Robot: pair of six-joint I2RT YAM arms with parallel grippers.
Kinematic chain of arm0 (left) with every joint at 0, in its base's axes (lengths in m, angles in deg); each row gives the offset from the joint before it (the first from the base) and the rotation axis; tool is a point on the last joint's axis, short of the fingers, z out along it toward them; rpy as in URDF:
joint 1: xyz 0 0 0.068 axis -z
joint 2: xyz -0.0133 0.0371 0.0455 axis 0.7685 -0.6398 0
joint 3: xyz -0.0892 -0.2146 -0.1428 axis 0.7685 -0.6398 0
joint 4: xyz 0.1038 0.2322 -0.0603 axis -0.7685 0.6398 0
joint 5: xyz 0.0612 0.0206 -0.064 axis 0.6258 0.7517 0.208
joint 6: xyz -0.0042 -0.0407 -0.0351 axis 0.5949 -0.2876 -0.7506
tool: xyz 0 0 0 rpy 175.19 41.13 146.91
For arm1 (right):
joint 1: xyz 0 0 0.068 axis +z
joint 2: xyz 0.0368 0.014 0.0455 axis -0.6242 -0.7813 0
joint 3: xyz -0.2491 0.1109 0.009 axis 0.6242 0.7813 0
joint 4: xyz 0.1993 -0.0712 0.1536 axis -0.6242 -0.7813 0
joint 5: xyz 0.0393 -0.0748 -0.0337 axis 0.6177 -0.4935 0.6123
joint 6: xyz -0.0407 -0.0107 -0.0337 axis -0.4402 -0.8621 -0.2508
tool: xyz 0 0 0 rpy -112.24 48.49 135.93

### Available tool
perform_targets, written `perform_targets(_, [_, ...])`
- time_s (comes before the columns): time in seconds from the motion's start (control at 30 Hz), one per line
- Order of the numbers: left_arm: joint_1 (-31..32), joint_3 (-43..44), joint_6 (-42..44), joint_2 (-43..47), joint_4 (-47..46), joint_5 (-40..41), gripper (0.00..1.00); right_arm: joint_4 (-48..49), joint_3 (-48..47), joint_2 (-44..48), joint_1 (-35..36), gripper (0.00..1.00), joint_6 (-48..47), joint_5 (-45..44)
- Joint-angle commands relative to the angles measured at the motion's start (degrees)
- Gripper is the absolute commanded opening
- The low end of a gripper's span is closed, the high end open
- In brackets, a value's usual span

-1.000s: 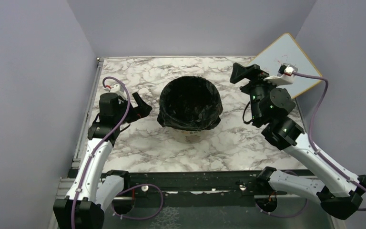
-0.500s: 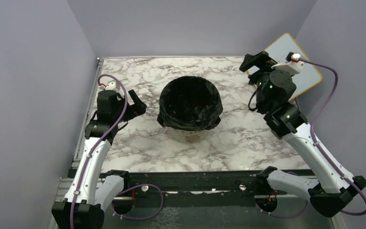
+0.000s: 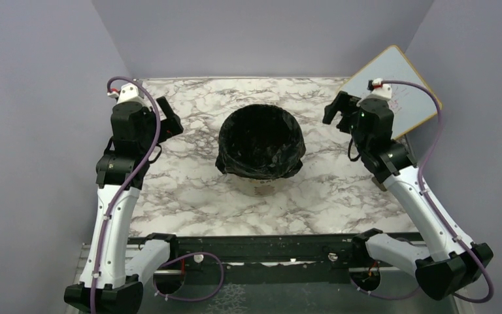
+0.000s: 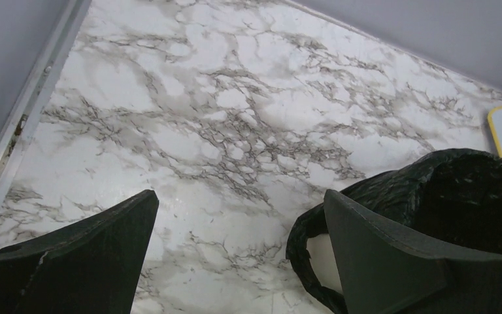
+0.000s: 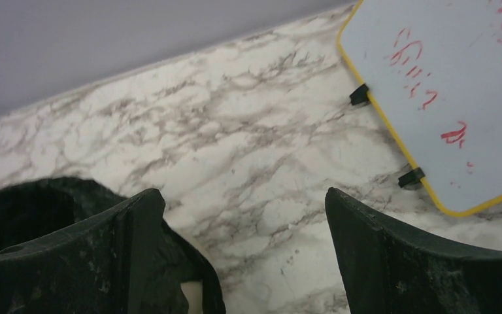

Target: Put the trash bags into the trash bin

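Observation:
The black glossy trash bag (image 3: 260,139) lines the trash bin (image 3: 262,188), its wrinkled edge folded over the rim so that only a strip of beige wall shows below. My left gripper (image 3: 170,118) hangs open to the left of the bin, apart from it. In the left wrist view the gripper (image 4: 240,194) is empty, with the bag (image 4: 461,196) and a loop handle (image 4: 299,245) at its right. My right gripper (image 3: 335,108) is open at the bin's right, also apart. The right wrist view shows it (image 5: 242,193) empty, with the bag (image 5: 26,209) at the lower left.
A white-faced board with a yellow frame (image 3: 392,88) leans at the back right corner, close behind the right wrist; red scribbles show on it (image 5: 444,98). A metal rail (image 3: 125,127) runs along the table's left edge. Grey walls enclose three sides.
The left arm has lifted and drawn back from the bin's left side toward the far left. The right arm has swung round near the board. Both grippers stayed open.

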Motion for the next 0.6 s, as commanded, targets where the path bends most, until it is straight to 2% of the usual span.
perform_targets(0.0, [0.06,4.97,2.21,-0.81,2.45,2.58,0.99,-2.52,4.81,3.62,0.06,1.0,-3.73,11.04])
perform_targets(0.2, [0.05,5.68,3.84,-1.0,2.53,2.27,0.99,-4.52,11.53,7.29,0.12,1.0,-3.43,6.51])
perform_targets(0.57, [0.08,5.53,5.86,-0.95,2.29,4.74,0.99,-6.63,12.88,8.48,0.11,1.0,-0.44,7.69])
